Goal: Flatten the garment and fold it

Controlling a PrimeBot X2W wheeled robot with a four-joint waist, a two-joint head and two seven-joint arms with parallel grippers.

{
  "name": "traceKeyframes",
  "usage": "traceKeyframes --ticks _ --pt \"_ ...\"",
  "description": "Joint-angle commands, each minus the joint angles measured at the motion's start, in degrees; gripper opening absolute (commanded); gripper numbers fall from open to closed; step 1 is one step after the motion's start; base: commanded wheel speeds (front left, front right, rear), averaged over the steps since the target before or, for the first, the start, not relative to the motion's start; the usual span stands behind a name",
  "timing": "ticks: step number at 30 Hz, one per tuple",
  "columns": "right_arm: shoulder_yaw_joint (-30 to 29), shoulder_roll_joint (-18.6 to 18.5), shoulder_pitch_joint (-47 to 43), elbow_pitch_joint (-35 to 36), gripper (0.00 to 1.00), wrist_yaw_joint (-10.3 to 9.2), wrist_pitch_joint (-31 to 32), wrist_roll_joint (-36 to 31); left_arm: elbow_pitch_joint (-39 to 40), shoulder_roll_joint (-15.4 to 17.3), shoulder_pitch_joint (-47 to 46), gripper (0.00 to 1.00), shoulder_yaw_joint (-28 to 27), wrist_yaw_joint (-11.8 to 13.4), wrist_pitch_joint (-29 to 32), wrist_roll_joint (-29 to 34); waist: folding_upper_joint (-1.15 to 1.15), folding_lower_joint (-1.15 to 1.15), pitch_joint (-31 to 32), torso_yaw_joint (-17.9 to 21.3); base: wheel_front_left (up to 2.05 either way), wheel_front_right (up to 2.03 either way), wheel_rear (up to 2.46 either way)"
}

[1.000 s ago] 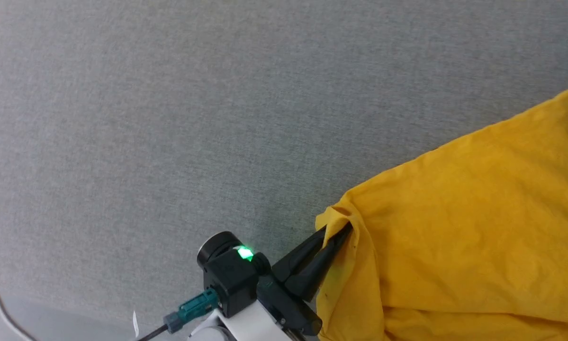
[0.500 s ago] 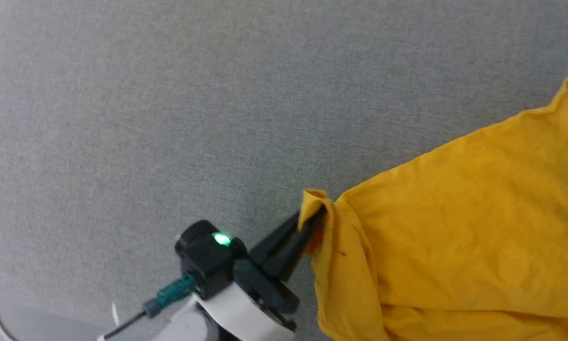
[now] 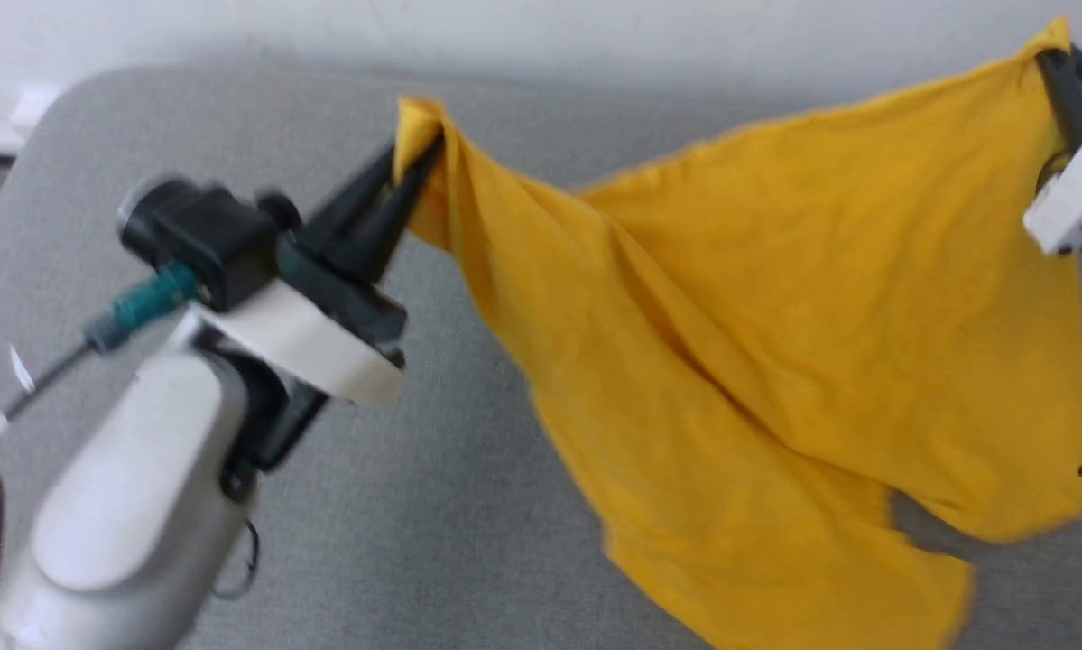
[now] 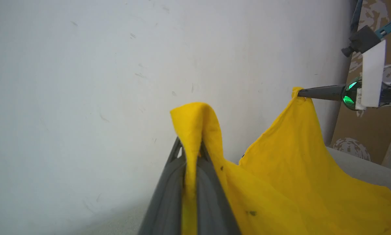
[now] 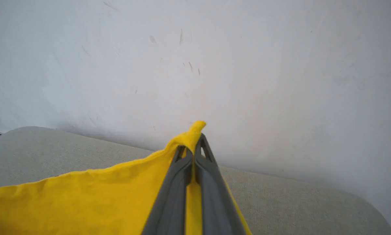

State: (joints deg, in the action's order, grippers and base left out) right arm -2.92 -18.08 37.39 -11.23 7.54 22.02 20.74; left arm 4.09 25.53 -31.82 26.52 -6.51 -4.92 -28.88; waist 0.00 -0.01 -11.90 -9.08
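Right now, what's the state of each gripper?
Left gripper: shut on one corner of the garment.
Right gripper: shut on another corner of the garment.

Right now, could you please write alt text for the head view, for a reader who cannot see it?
A mustard-yellow T-shirt hangs stretched between the left claw, shut on one corner at upper left, and the right claw, shut on another at upper right. Below it lies a grey fabric surface, with a pale wall behind.
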Motion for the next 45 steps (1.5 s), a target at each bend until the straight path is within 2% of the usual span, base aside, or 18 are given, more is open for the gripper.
traceKeyframes --ticks 1,5,9,17,20,26,31,35,38,42,45 --pt "-0.3 0.4 1.7 -0.3 0.00 -0.05 -0.6 0.0 -0.6 0.7 -2.3 0.00 -0.3 -0.3 0.4 -0.7 0.00 0.01 10.5 6.1 0.00 0.00 0.00" --pt "-0.2 1.5 6.2 -1.2 0.00 -0.05 -1.1 -0.7 -3.9 3.8 -10.2 0.00 0.7 -0.9 2.2 -3.3 0.00 0.01 14.2 7.6 0.00 0.00 0.00" --pt "0.0 2.8 10.6 -2.9 0.00 -0.05 -0.6 -1.1 -6.8 7.5 -17.3 0.00 4.8 -0.9 4.0 -7.0 0.00 0.01 16.3 8.8 0.00 0.00 0.00" --pt "1.9 3.2 14.7 -3.5 0.00 -0.05 2.7 -0.2 -8.8 12.1 -26.7 0.00 11.9 -1.0 6.3 -16.5 0.00 0.01 17.0 9.9 0.00 0.00 0.00" --pt "2.4 2.3 14.9 -1.8 0.00 -0.05 5.3 1.2 -7.7 13.5 -28.4 0.00 11.2 -1.0 7.4 -20.7 0.00 0.01 15.8 10.3 0.00 0.00 0.00" --pt "2.0 0.6 16.8 2.9 0.00 -0.05 10.7 3.3 -4.9 15.4 -33.6 0.00 8.3 -0.6 11.0 -24.6 0.00 0.01 10.9 11.4 0.00 0.00 0.00" --pt "3.0 1.2 20.4 5.9 0.00 -0.05 15.5 4.4 -4.1 14.4 -40.8 0.00 7.4 0.5 15.9 -25.8 0.00 0.01 3.9 12.9 0.00 0.00 0.00" --pt "2.9 2.1 25.1 5.7 0.00 -0.05 17.6 3.9 -5.1 13.3 -47.6 0.00 8.2 1.0 19.3 -23.7 0.00 0.01 -3.9 13.6 0.00 0.00 0.00" --pt "2.9 2.6 30.9 3.8 0.00 -0.05 17.0 2.7 -6.9 12.9 -54.0 0.00 9.8 0.6 20.0 -18.7 0.00 0.01 -10.8 14.2 0.00 0.00 0.00" --pt "3.5 3.6 41.0 -1.2 0.00 -0.05 11.0 -1.1 -11.4 12.7 -64.4 0.00 12.5 -0.3 16.4 -9.1 0.00 0.01 -18.3 15.6 0.00 0.00 0.00" --pt "3.0 4.7 48.1 -6.9 0.00 -0.05 6.1 -3.4 -15.6 11.1 -71.6 0.00 14.8 -0.7 12.8 -4.0 0.00 0.01 -22.0 15.8 0.00 0.00 0.00"
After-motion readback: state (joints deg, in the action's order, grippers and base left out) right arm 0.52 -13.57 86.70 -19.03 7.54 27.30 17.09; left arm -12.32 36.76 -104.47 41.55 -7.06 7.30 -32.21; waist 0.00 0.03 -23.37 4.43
